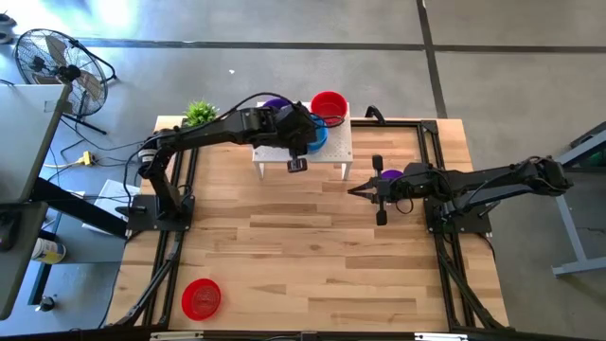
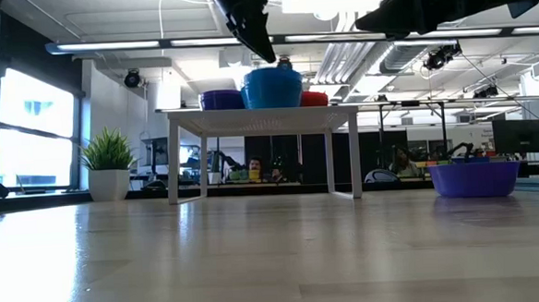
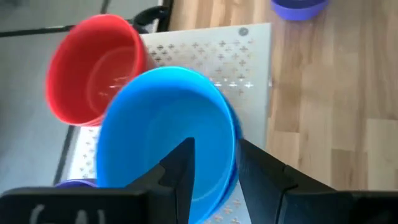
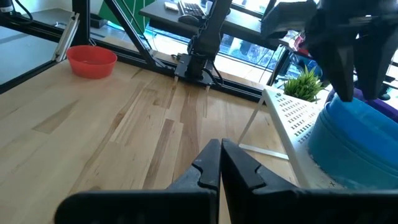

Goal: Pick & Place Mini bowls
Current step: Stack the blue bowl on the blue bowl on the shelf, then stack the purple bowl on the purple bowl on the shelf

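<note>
Nearby, red bowl (image 3: 93,68) beside blue bowl (image 3: 165,134), plant (image 1: 200,113) behind stand (image 1: 333,149)

Open-plan lab: desks, monitors (image 2: 518,138), ceiling ducts (image 2: 338,46)

Wooden table (image 1: 312,246): white stand (image 1: 336,152), red bowl (image 1: 201,297), purple bowl (image 1: 389,175), plant (image 1: 200,113).

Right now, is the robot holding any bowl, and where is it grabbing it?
The left gripper has its fingers either side of the blue bowl's rim on the white stand; whether it grips cannot be told. The right gripper is shut and empty.
</note>
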